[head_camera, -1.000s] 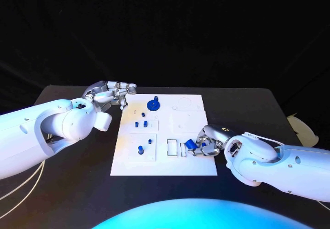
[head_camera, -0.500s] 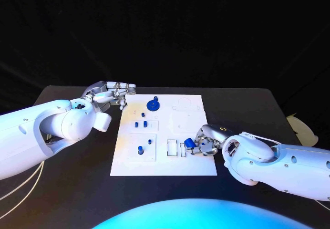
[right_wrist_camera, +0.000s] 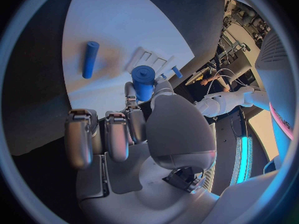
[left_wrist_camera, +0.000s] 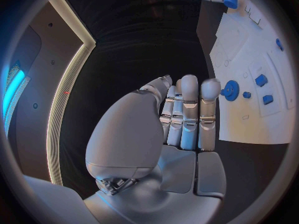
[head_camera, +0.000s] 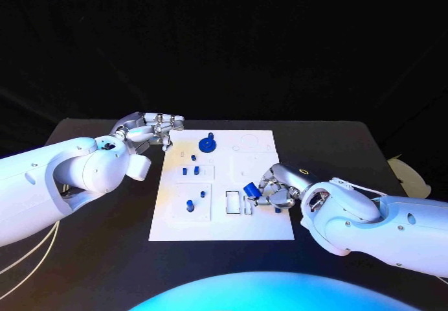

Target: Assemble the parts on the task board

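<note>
White, flat and rectangular, task board [head_camera: 263,223] at table [head_camera: 93,253] centre, shallow recesses moulded in. Matte black around. Silver right hand [head_camera: 276,192] at board's 3 o'clock edge, pinching stubby blue cylinder part [head_camera: 251,190] with a narrower neck just above the plate. Toothed blue gear [head_camera: 208,143] near 12 o'clock; small blue pegs [head_camera: 191,170] between. Left hand [head_camera: 149,128] off the 10 o'clock corner, fingers straight and together, holding nothing.
</note>
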Controlling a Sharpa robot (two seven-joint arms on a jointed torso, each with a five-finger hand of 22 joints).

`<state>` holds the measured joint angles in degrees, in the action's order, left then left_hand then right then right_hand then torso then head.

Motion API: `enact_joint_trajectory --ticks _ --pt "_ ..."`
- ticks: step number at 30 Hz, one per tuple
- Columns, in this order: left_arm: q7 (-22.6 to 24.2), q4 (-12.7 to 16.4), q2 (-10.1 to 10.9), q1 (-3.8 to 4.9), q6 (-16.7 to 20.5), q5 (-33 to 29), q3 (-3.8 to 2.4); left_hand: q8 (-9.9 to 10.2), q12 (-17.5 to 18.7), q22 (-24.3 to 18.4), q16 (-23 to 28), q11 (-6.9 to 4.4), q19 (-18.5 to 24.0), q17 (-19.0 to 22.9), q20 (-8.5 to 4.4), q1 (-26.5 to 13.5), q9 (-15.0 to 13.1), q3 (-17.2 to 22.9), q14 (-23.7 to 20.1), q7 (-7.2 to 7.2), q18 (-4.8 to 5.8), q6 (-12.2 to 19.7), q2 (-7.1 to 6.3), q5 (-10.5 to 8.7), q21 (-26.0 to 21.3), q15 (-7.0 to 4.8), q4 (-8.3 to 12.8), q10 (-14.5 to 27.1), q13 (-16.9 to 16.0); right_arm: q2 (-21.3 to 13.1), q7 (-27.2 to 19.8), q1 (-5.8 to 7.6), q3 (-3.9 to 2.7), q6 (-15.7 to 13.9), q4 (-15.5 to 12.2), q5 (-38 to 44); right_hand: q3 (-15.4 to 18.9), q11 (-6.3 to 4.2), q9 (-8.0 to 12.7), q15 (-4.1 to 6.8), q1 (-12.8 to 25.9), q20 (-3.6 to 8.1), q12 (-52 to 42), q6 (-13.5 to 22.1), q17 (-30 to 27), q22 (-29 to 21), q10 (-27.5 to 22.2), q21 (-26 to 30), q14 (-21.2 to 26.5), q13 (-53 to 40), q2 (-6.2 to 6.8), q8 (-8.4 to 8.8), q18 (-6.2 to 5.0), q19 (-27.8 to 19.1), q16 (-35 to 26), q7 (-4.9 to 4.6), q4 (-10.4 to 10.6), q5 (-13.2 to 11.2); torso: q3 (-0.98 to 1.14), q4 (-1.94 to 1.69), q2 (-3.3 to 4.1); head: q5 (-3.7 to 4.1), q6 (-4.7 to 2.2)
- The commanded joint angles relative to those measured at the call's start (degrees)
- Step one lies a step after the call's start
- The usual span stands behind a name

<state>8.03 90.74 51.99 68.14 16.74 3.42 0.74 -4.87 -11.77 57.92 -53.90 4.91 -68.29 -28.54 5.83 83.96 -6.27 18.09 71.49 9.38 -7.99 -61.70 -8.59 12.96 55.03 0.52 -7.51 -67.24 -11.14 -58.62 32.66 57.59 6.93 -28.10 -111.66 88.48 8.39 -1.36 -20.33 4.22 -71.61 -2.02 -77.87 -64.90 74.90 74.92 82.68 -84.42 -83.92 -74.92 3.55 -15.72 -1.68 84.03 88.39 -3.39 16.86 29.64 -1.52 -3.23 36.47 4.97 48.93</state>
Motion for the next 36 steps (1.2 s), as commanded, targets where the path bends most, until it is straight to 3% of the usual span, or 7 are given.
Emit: enact_joint_trajectory --ticks 1,8,14,19,32,36 --pt "0.41 0.04 -0.2 0.01 -0.94 -0.29 -0.03 0.02 -0.37 -0.08 0.15 0.15 -0.14 0.07 0.01 -0.17 0.08 -0.36 -0.4 0.11 -0.37 0.38 0.23 0.06 -0.18 0.1 0.07 0.38 -0.09 0.18 0.03 0.41 -0.02 -2.47 -0.52 -1.23 -0.05 -0.03 -0.1 0.51 -0.32 0.24 -0.32 -0.42 12.01 13.66 0.42 -0.37 -5.44 -2.45 -0.74 -0.42 0.59 4.04 0.42 0.71 -0.18 0.49 -0.08 -0.1 0.0 0.24 -0.09" --pt "0.35 -0.02 -0.27 0.01 -0.96 -0.33 -0.03 0.01 -0.4 -0.21 0.15 0.15 -0.07 0.09 0.02 -0.2 0.1 -0.42 -0.41 0.12 -0.4 0.42 0.23 0.06 -0.33 0.1 0.05 0.44 -0.11 2.58 -0.39 0.77 -0.02 2.76 0.42 -3.84 -0.03 -0.11 -0.32 0.59 -0.88 0.33 0.38 -0.34 11.68 13.49 0.07 0.23 -5.37 -1.85 -0.83 -0.55 0.47 3.82 0.29 0.79 -0.32 0.81 -0.07 -0.08 0.11 0.31 -0.2" --pt "0.31 0.01 -0.3 0.01 -1.0 -0.34 -0.03 0.01 -0.4 -0.21 0.15 0.15 -0.07 0.09 0.02 -0.2 0.1 -0.42 -0.41 0.12 -0.4 0.42 0.23 0.06 -0.33 0.1 0.05 0.44 -0.11 4.77 0.07 0.7 0.01 5.04 1.89 -7.22 0.8 -0.14 -0.76 0.61 1.0 0.37 0.27 -0.53 11.75 13.45 0.31 0.39 -5.38 -2.19 -1.5 -0.92 0.44 3.76 0.31 0.85 -0.08 0.36 -0.04 -0.16 0.16 0.2 -0.21" --pt "0.27 0.09 -0.25 0.01 -0.98 -0.35 -0.03 0.01 -0.4 -0.21 0.15 0.15 -0.07 0.09 0.02 -0.2 0.1 -0.42 -0.41 0.12 -0.4 0.42 0.23 0.06 -0.33 0.1 0.05 0.44 -0.11 5.9 0.32 0.68 0.01 5.67 2.66 -9.97 1.54 -0.3 -1.17 0.72 2.71 0.46 -0.51 -0.96 12.02 13.5 0.94 0.22 -5.43 -3.14 -2.01 -1.37 0.47 3.83 0.42 1.06 -0.09 0.41 -0.08 0.0 0.16 0.0 -0.2" --pt "0.18 0.22 -0.12 0.02 -1.04 -0.35 -0.03 0.01 -0.4 -0.21 0.15 0.15 -0.07 0.09 0.02 -0.2 0.1 -0.42 -0.41 0.12 -0.4 0.42 0.23 0.06 -0.33 0.1 0.05 0.44 -0.11 7.26 0.73 0.74 0.01 5.36 4.3 -11.65 2.01 -0.53 -1.58 0.92 3.77 0.61 -1.26 -1.37 12.14 13.5 1.51 0.23 -5.46 -4.05 -2.6 -1.83 0.47 3.83 0.46 1.33 -0.08 0.3 -0.02 -0.01 0.17 -0.18 0.04" --pt "0.15 0.24 -0.11 0.02 -1.11 -0.35 -0.03 0.01 -0.4 -0.21 0.15 0.15 -0.07 0.09 0.02 -0.2 0.1 -0.42 -0.41 0.12 -0.4 0.42 0.23 0.06 -0.33 0.1 0.05 0.44 -0.11 7.66 0.76 0.76 0.01 5.15 4.67 -11.73 2.62 -0.62 -1.88 1.0 4.41 0.71 -1.23 -1.3 12.09 13.46 1.58 0.36 -5.45 -4.18 -2.59 -2.05 0.45 3.79 0.44 1.41 -0.17 -1.58 0.02 -0.01 0.24 -0.22 0.01"
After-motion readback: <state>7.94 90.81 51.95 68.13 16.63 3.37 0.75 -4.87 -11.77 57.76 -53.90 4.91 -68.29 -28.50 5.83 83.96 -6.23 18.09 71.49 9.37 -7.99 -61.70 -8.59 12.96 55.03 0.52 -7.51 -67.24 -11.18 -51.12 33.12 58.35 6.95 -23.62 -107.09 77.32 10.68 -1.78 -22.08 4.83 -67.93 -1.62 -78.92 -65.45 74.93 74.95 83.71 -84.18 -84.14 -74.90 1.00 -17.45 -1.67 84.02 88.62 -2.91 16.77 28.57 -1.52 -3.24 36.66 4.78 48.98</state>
